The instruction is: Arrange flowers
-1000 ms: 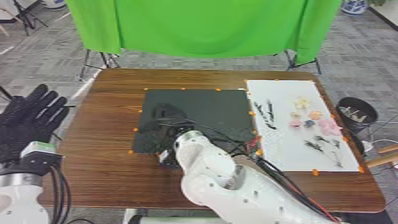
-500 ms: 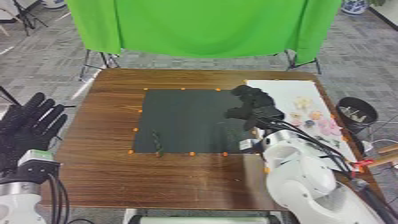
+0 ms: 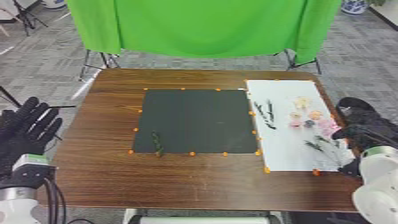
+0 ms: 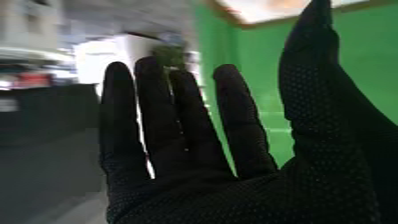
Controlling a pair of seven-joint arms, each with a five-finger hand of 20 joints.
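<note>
Black-gloved R hand (image 3: pixel 371 131): at tabletop's right edge, just beside white sheet; in R wrist view the hand (image 4: pixel 222 197) has fingers straight & apart, thumb out, nothing held
Black-gloved L hand (image 3: pixel 28 129): left of tabletop, fingers straight & spread, nothing held
Brown wooden tabletop (image 3: pixel 98 170): carries mat & sheet, w/ small orange markers (image 3: pixel 192 154) around their edges
Oblong black mat (image 3: pixel 197 117): left of sheet
Slim dark-green leafy sprig (image 3: pixel 157 142): on mat's near left part, near end at mat's near edge
Long white sheet (image 3: pixel 284 162): on right side, holds rest of flowers/stems
Dark slender stems (image 3: pixel 271 111): sheet's left side, lying roughly near-to-far
Pale yellow flower (image 3: pixel 303 102): farthest of bloom group, right part of sheet
Peach flower (image 3: pixel 315 115): just nearer than yellow
Blue-grey flower (image 3: pixel 309 123): btwn small pink flower (image 3: pixel 296 123) & large pink flower (image 3: pixel 327 125)
Thin dark-green sprays (image 3: pixel 314 145): nearer than blooms; exact no. unclear
</note>
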